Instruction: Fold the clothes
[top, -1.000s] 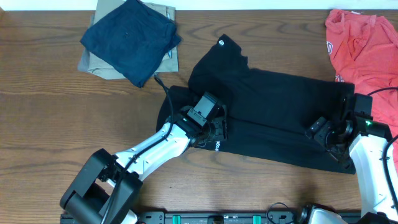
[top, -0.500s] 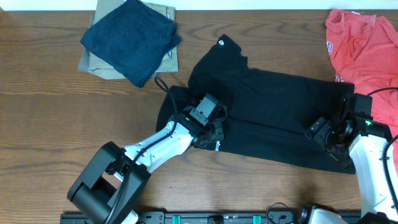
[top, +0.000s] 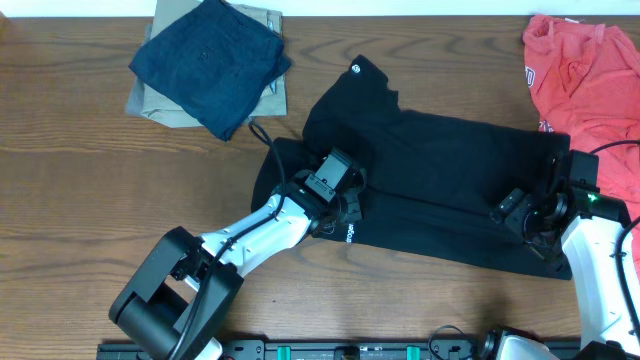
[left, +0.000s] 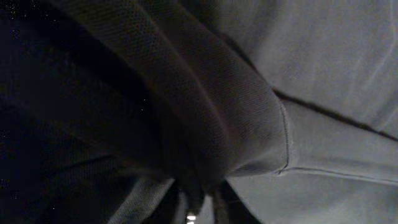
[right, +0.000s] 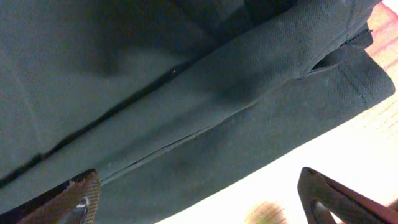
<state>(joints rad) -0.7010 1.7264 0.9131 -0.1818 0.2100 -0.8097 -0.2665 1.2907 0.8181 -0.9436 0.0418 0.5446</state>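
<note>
The clothes, a black T-shirt (top: 450, 170), lie stretched across the middle and right of the table, with a small round white mark (top: 355, 68) near the collar. My left gripper (top: 352, 203) sits on the shirt's left part by the white lettering. In the left wrist view a ridge of black fabric (left: 217, 93) runs down into my left gripper (left: 198, 202), which is shut on it. My right gripper (top: 515, 212) hovers over the shirt's lower right end. Its fingers (right: 78, 199) stand wide apart, and between them lie the shirt's hem (right: 155, 93) and bright table.
A navy folded garment (top: 210, 60) lies on a khaki one (top: 150, 100) at the back left. A red shirt (top: 585, 70) is bunched at the back right corner. Bare wooden table (top: 80, 200) extends to the left.
My left gripper has closed, pinching a fold of the black shirt, and its arm shifted slightly. The right arm and the shirt's outline have not moved.
</note>
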